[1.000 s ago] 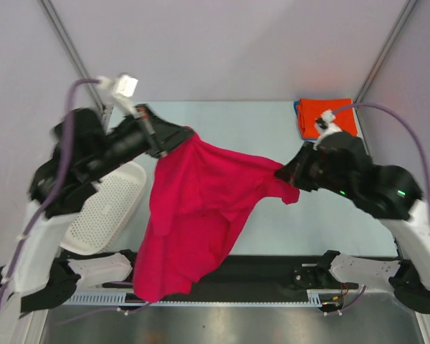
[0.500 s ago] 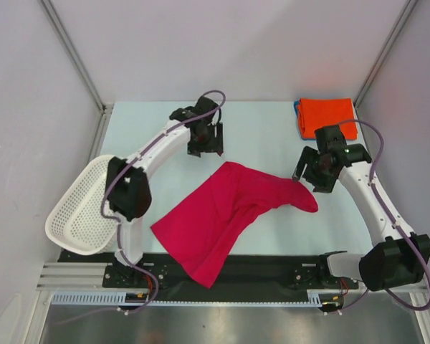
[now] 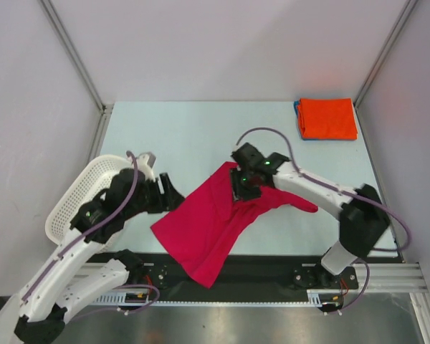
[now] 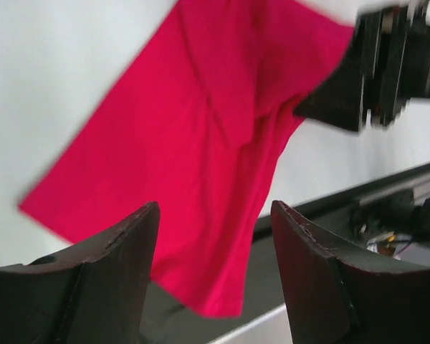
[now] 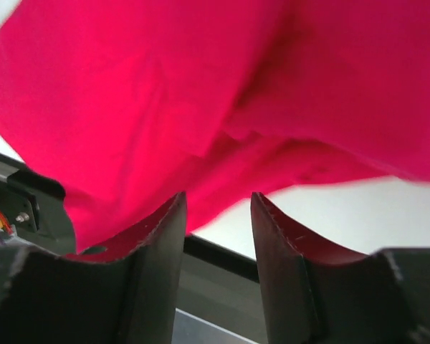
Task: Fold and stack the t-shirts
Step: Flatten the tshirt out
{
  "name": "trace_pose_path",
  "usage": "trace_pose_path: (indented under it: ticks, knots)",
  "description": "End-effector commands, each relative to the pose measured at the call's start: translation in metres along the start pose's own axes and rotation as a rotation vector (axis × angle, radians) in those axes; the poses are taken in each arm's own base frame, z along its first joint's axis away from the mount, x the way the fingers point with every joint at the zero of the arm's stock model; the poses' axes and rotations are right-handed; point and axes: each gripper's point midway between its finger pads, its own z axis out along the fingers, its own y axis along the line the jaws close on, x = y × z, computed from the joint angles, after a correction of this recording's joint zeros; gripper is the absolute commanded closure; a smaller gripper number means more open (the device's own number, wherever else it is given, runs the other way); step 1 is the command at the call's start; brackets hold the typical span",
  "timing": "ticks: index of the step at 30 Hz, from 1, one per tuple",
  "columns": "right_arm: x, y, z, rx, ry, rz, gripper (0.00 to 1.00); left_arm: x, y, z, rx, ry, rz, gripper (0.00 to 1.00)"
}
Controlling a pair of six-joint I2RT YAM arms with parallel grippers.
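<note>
The crimson t-shirt lies crumpled and unfolded on the table, and its lower end hangs over the front edge. My left gripper stands open just left of it, with nothing between its fingers; in the left wrist view the cloth is ahead of the tips. Over the shirt's upper middle hovers my right gripper, its jaws apart and empty, with red cloth beyond them. A folded orange t-shirt rests at the back right, and a blue edge shows under it.
A white perforated basket sits at the left edge of the table, behind my left arm. The black rail runs along the front edge under the hanging cloth. The right gripper's head shows in the left wrist view.
Both grippers let go of the crimson t-shirt, which dropped flat onto the table. The left arm swung back to the shirt's left side. The right gripper moved left over the shirt's middle.
</note>
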Motion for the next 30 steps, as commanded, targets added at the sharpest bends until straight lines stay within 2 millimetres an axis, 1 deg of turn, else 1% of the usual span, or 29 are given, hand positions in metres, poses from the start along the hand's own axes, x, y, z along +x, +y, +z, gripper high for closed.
trace_pose_path:
  ticks: [1, 2, 4, 5, 6, 8, 9, 10, 12, 16, 17, 18, 19, 20, 21, 22, 23, 24, 25, 27, 28, 29, 30]
  knots:
    - [-0.022, 0.046, 0.024, -0.014, -0.052, -0.062, 0.55, 0.055, 0.031, -0.006, -0.061, 0.115, -0.091, 0.31]
    - [-0.015, 0.040, 0.043, 0.054, -0.021, -0.063, 0.56, 0.057, 0.034, -0.014, -0.053, 0.091, -0.099, 0.31]
    - [-0.004, 0.041, 0.054, 0.115, 0.010, -0.076, 0.54, 0.066, 0.043, -0.023, -0.077, 0.098, -0.117, 0.31]
    - [0.004, 0.035, 0.067, 0.164, 0.038, -0.085, 0.50, 0.066, 0.046, -0.026, -0.088, 0.089, -0.124, 0.31]
    - [0.009, 0.032, 0.071, 0.210, 0.038, -0.113, 0.48, 0.069, 0.049, -0.033, -0.091, 0.084, -0.142, 0.31]
    - [0.016, 0.029, 0.081, 0.239, 0.056, -0.132, 0.46, 0.069, 0.050, -0.040, -0.087, 0.071, -0.158, 0.31]
    - [0.024, 0.024, 0.092, 0.262, 0.084, -0.135, 0.45, 0.069, 0.050, -0.043, -0.082, 0.059, -0.177, 0.31]
    - [0.029, 0.022, 0.097, 0.271, 0.098, -0.138, 0.45, 0.071, 0.050, -0.046, -0.080, 0.059, -0.184, 0.31]
    - [0.032, 0.015, 0.103, 0.316, 0.100, -0.152, 0.46, 0.071, 0.051, -0.050, -0.076, 0.051, -0.194, 0.30]
    - [0.029, 0.013, 0.108, 0.331, 0.070, -0.170, 0.52, 0.072, 0.052, -0.053, -0.083, 0.059, -0.184, 0.30]
    - [0.025, 0.011, 0.106, 0.349, 0.054, -0.172, 0.70, 0.071, 0.051, -0.054, -0.083, 0.060, -0.180, 0.30]
    - [0.019, 0.013, 0.102, 0.352, 0.041, -0.172, 0.83, 0.070, 0.050, -0.054, -0.082, 0.059, -0.177, 0.30]
    - [0.011, 0.016, 0.094, 0.347, 0.011, -0.166, 0.90, 0.067, 0.048, -0.054, -0.081, 0.058, -0.175, 0.30]
    - [0.003, 0.017, 0.088, 0.352, -0.012, -0.163, 0.99, 0.065, 0.047, -0.054, -0.076, 0.057, -0.167, 0.30]
    - [-0.001, 0.015, 0.082, 0.356, -0.013, -0.160, 1.00, 0.063, 0.046, -0.054, -0.077, 0.054, -0.165, 0.30]
    - [-0.015, 0.022, 0.071, 0.336, -0.045, -0.149, 1.00, 0.063, 0.046, -0.052, -0.084, 0.060, -0.163, 0.30]
    - [-0.025, 0.019, 0.065, 0.339, -0.055, -0.136, 0.99, 0.062, 0.045, -0.051, -0.078, 0.060, -0.156, 0.30]
    - [-0.029, 0.016, 0.055, 0.346, -0.052, -0.132, 0.98, 0.062, 0.044, -0.049, -0.077, 0.062, -0.154, 0.30]
    - [-0.044, 0.022, 0.040, 0.318, -0.090, -0.117, 0.96, 0.063, 0.043, -0.047, -0.073, 0.071, -0.152, 0.30]
    - [-0.064, 0.016, 0.024, 0.288, -0.109, -0.088, 0.92, 0.062, 0.041, -0.043, -0.064, 0.074, -0.144, 0.30]
    - [-0.077, 0.018, 0.013, 0.262, -0.136, -0.069, 0.93, 0.062, 0.041, -0.041, -0.067, 0.077, -0.142, 0.30]
    - [-0.084, 0.018, 0.004, 0.228, -0.145, -0.056, 1.00, 0.063, 0.041, -0.039, -0.068, 0.084, -0.138, 0.30]
    - [-0.103, 0.001, -0.003, 0.226, -0.171, -0.002, 1.00, 0.061, 0.040, -0.037, -0.064, 0.079, -0.135, 0.30]
